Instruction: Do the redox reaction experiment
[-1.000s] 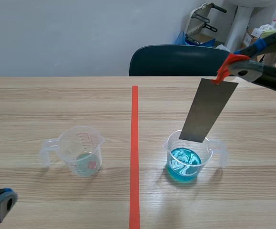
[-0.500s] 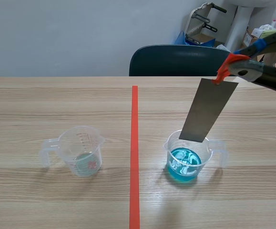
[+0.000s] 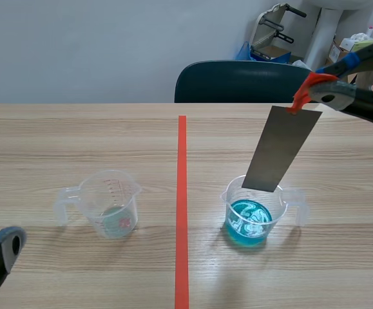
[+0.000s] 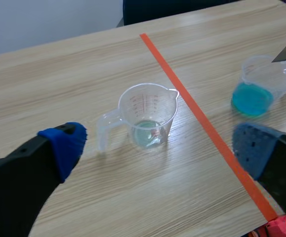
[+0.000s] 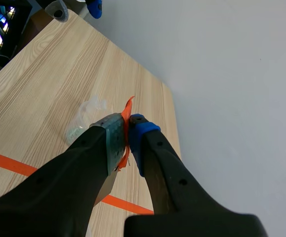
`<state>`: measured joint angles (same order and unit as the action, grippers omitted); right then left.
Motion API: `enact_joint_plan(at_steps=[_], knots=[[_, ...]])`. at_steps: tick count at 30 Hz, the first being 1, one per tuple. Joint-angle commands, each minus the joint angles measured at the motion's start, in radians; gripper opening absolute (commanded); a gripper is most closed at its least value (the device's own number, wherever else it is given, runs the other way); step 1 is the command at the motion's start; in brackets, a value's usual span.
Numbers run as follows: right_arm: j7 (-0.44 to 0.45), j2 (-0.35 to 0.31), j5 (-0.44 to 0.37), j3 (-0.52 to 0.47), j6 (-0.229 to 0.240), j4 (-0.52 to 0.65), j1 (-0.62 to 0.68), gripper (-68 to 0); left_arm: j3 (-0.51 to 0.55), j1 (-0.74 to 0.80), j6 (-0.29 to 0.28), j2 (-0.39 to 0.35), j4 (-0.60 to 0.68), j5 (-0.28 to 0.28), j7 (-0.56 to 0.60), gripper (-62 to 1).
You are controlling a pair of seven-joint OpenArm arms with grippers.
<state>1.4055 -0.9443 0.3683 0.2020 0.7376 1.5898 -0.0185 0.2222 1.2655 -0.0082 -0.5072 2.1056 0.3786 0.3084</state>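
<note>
A clear measuring cup [image 3: 110,205] with a little pale liquid stands left of the red tape line. It lies ahead of my open left gripper [image 4: 160,142], between the lines of its blue pads [image 4: 64,146]. Only one finger of that gripper [image 3: 0,256] shows at the scene's lower left. A second cup [image 3: 251,217] holds blue liquid right of the line. My right gripper [image 3: 310,90] is shut on the orange-tabbed top of a grey metal strip [image 3: 280,149], which hangs tilted with its lower end just over that cup's rim. The right wrist view shows the grip [image 5: 127,131].
A dark chair [image 3: 241,81] stands behind the table's far edge. Boxes and equipment [image 3: 350,44] sit in the back right corner. The red tape line [image 3: 182,206] runs down the table's middle.
My left gripper has opened, and its finger moved almost out of the scene view, then came back at the lower left. The right arm and the strip have not moved.
</note>
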Motion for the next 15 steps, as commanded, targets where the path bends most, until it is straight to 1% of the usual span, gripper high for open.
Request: enact_joint_plan(at_steps=[1, 8, 11, 15], knots=[[0.014, -0.011, -0.024, -0.019, 0.008, 0.008, -0.009, -66.7, -0.006, -0.003, -0.002, -0.003, 0.014, 0.002, 0.014, 1.4], [0.014, -0.011, -0.024, -0.019, 0.008, 0.008, -0.009, -66.7, -0.006, -0.005, -0.001, -0.003, 0.014, 0.002, 0.015, 1.4], [0.014, -0.011, -0.024, -0.019, 0.008, 0.008, -0.009, -66.7, -0.006, -0.006, 0.015, -0.003, 0.014, 0.007, 0.015, 1.4], [0.014, -0.011, -0.024, -0.019, 0.008, 0.008, -0.009, -66.7, -0.006, -0.009, 0.021, -0.003, 0.014, 0.007, 0.015, 1.4]])
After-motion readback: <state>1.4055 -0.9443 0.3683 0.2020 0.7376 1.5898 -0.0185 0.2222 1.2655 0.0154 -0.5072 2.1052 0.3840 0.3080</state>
